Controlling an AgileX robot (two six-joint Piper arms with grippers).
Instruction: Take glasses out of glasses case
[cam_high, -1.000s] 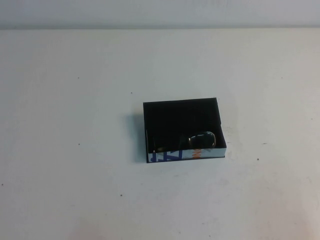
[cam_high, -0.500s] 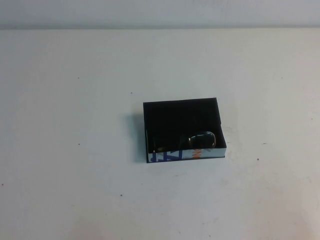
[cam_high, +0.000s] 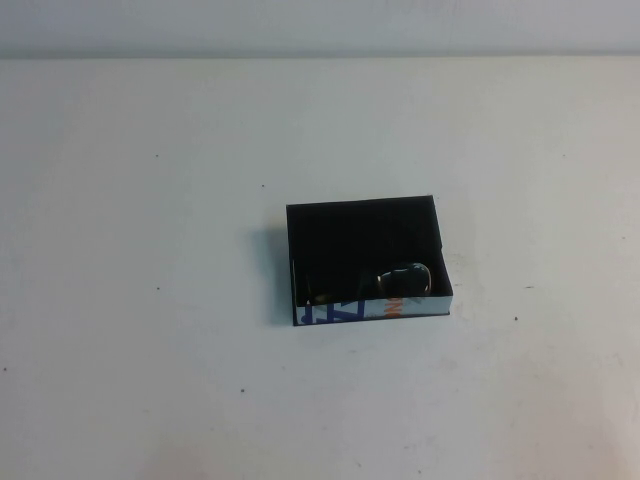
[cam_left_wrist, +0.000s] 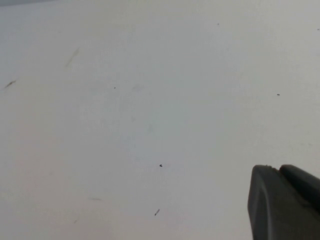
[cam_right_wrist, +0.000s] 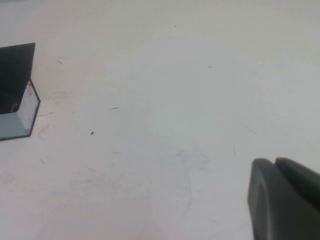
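A broad white table (cam_high: 150, 300), flecked with small dark specks and faint scuffs, filled nearly the whole high view, meeting a pale wall (cam_high: 320, 25) at its far edge. Near the table's middle lay the black rectangular shallow glasses case (cam_high: 365, 232), open, its white side with blue letters and an orange mark toward the robot. The dark thick-framed glasses (cam_high: 403, 279) lay inside, against that near wall. The left gripper (cam_left_wrist: 285, 202) and right gripper (cam_right_wrist: 285, 197) each showed only a dark corner over the table, with part of the case also in the right wrist view; whether their fingers were apart or together I cannot tell.
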